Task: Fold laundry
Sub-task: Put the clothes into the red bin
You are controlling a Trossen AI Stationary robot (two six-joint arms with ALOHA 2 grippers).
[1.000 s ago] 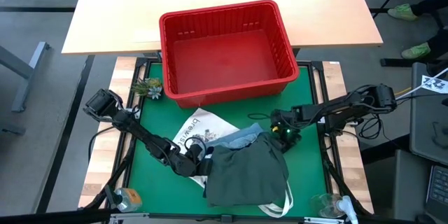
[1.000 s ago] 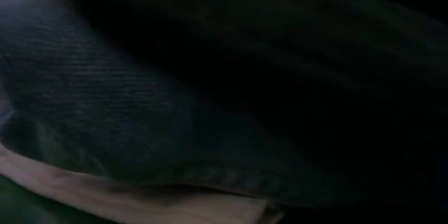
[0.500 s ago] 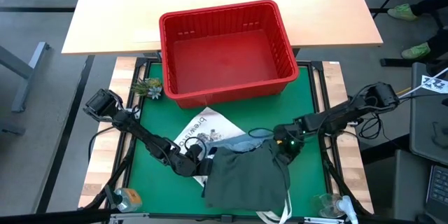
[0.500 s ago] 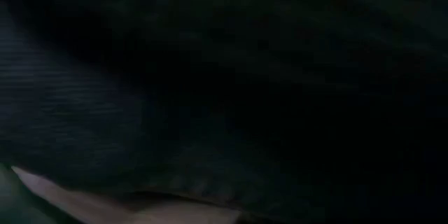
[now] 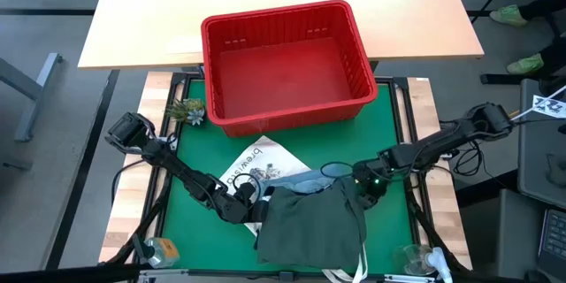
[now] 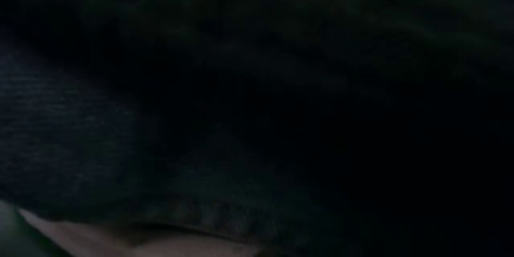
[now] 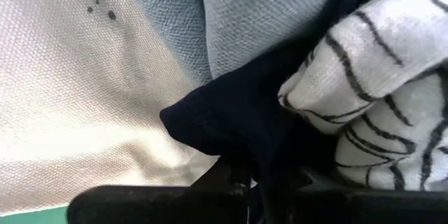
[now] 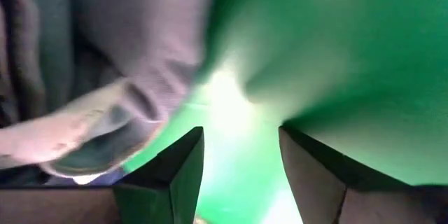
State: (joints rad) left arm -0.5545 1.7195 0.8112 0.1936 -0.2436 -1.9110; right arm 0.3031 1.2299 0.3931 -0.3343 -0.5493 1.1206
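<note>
Olive green cloth is what's piled on top right now: the dark olive garment is spread over the near middle of the green mat on the bench, with a bit of light blue denim poking out at its far edge and the white tote bag underneath, well short of the red basket. Compared with a second ago, the right gripper has been slid nearer, from beside the denim down to the right edge of the olive piece, and the heap's been nudged that way a little. Its fingers are spread with nothing between them, just green mat showing in the gap and a grey-green fold off to one side. The left gripper hasn't budged at the pile's left edge; its fingers are clenched, and in the wrist view a corner of navy cloth looks pinched there, next to the white leaf-print piece. So no fold has been made yet, probably just a grab being lined up on the right side. The low view is blacked out by fabric.
</note>
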